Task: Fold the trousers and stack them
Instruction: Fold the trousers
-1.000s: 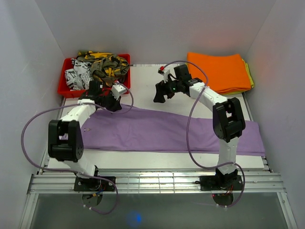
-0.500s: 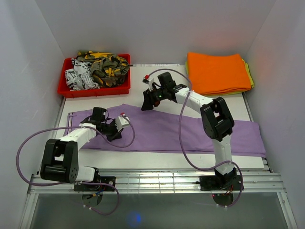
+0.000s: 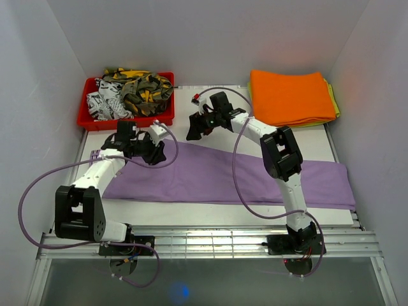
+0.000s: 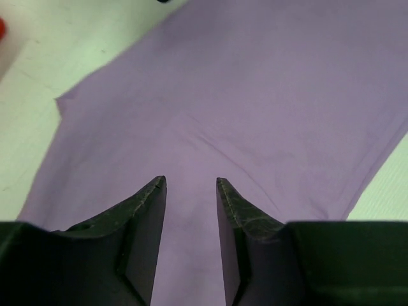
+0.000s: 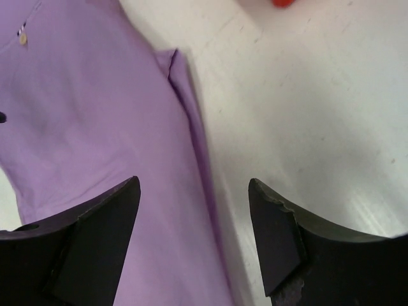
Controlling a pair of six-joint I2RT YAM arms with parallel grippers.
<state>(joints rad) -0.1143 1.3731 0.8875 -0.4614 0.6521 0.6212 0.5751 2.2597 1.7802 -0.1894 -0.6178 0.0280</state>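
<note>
1. trousers (image 3: 217,175) lie flat and long across the bench (image 3: 191,217), from the left side almost to the right edge. they are already folded lengthwise, and they look to be in much the same place as a moment ago.
2. the left hand (image 3: 152,153) has gone back up from the near side to the far edge of the trousers, at their left end. its fingers are only a little apart, with nothing between them, and purple cloth is under them.
3. the right hand (image 3: 193,131) has slid more to the left. it is spread wide, half over the far edge of the trousers and half over bare bench.
4. i think both hands are lining up on that far edge to grab it and fold it over. nothing is grabbed yet, so the next fold is only starting.
</note>
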